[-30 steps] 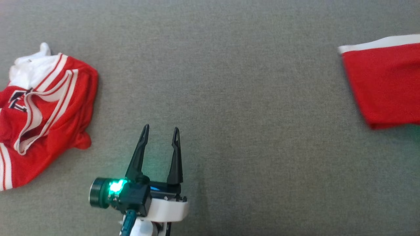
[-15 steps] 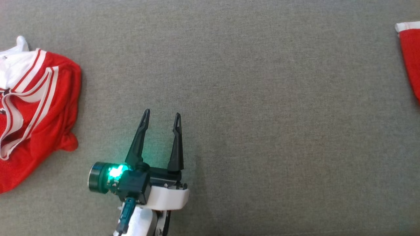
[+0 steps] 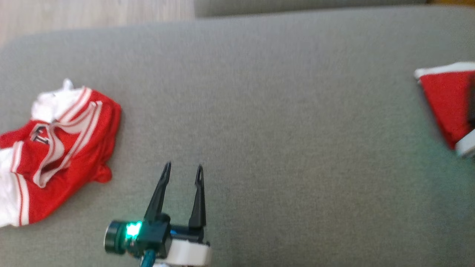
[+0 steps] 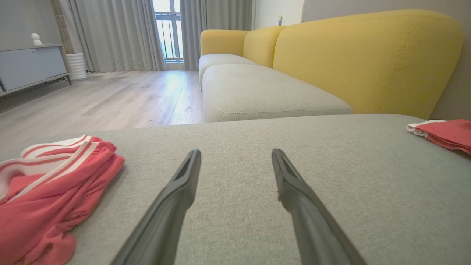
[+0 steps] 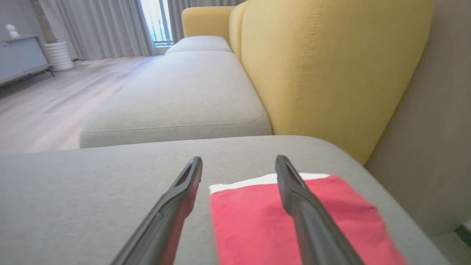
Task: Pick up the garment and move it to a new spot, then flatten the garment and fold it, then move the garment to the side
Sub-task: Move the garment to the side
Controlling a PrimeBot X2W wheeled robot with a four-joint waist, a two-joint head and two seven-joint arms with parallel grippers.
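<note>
A folded red garment with a white hem lies flat at the right end of the grey seat cushion. My right gripper hovers open just above the garment's left edge, one finger over the red cloth and one over bare cushion, holding nothing. A pale part of that arm pokes in at the head view's right edge. A second, crumpled red and white garment sits at the left end. My left gripper stands open and empty over bare cushion, to the right of the crumpled garment.
The cushion's far edge drops to a wooden floor. Beyond it runs a sofa with a yellow back and grey seats. A wall stands close on the right. A grey cabinet is far off.
The head camera has shifted, so the cushion's far edge and the floor now show. A part of the right arm has come into the right edge. The left gripper has stayed open.
</note>
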